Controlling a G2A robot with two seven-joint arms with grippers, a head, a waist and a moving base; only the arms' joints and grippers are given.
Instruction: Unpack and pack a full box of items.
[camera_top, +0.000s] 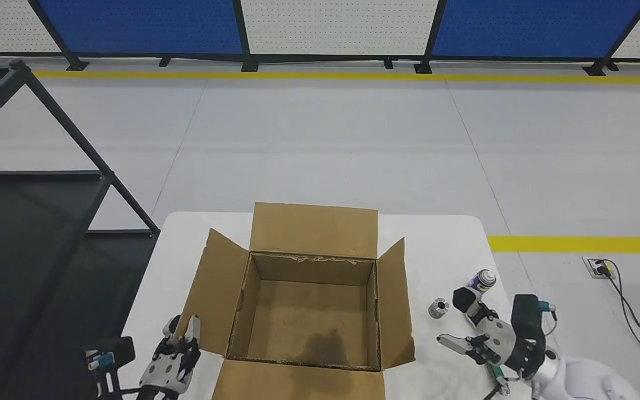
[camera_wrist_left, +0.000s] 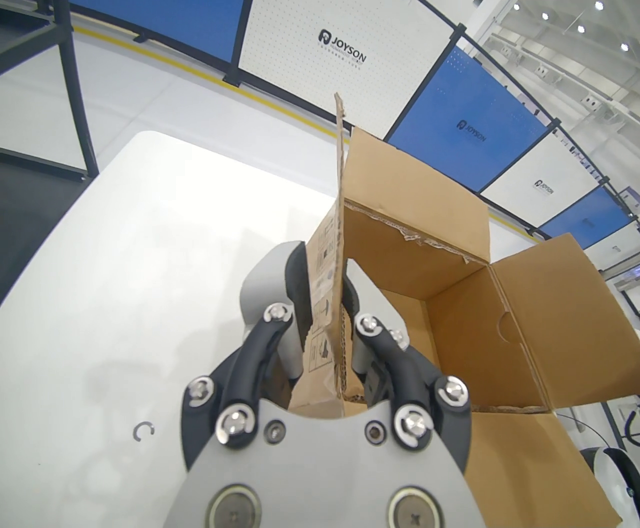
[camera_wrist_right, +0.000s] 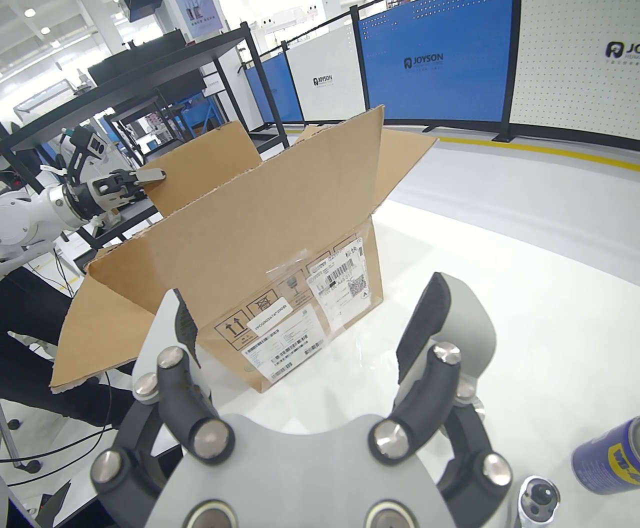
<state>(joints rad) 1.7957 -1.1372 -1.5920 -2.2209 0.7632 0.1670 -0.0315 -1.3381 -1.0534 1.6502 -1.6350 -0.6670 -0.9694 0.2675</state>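
An open cardboard box (camera_top: 312, 320) stands in the middle of the white table (camera_top: 440, 235), all its flaps raised, and its inside looks bare. My left gripper (camera_top: 181, 330) is at the box's left flap (camera_wrist_left: 340, 210), whose edge runs between the fingers (camera_wrist_left: 299, 292); the gripper is still closing on it. The right wrist view shows that same gripper (camera_wrist_right: 146, 176) closing around the flap. My right gripper (camera_wrist_right: 309, 292) is open beside the box's labelled right wall (camera_wrist_right: 300, 320), holding nothing. A blue spray can (camera_top: 483, 281) and a small metal cylinder (camera_top: 437, 308) stand near it.
A black metal rack (camera_top: 50, 200) stands off the table's left side. The blue can (camera_wrist_right: 610, 460) lies close to my right wrist. Bare tabletop lies behind the box and to its left (camera_wrist_left: 150, 250).
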